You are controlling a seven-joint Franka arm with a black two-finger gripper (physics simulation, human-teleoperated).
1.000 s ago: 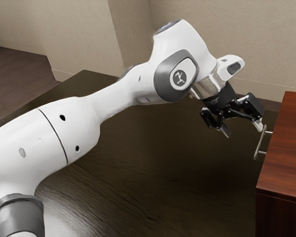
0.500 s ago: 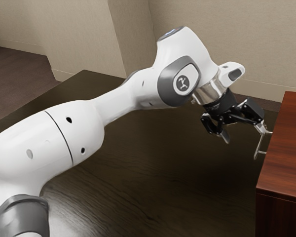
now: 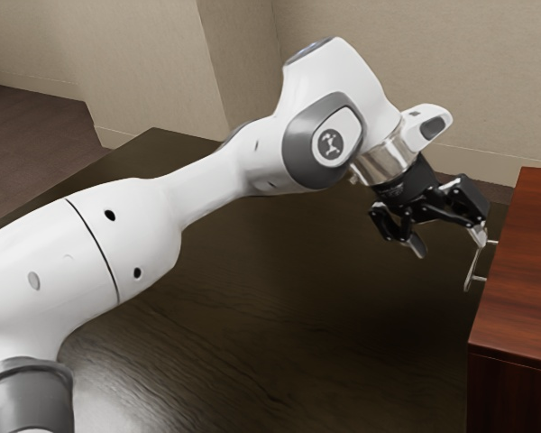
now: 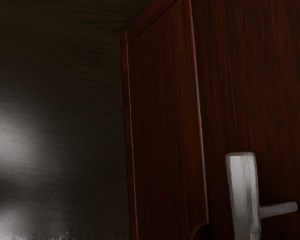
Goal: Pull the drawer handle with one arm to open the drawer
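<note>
Gripper (image 3: 447,237) is held with fingers spread apart, one finger set just beside the drawer handle (image 3: 473,263) on the wooden cabinet (image 3: 523,271).

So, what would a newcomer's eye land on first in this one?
The big white arm stretching across from the exterior view's left stands out first, with its black gripper open right by a silver handle. That handle sticks out from a reddish-brown cabinet at the exterior view's right, and a dark wooden table spreads under the arm.
</note>
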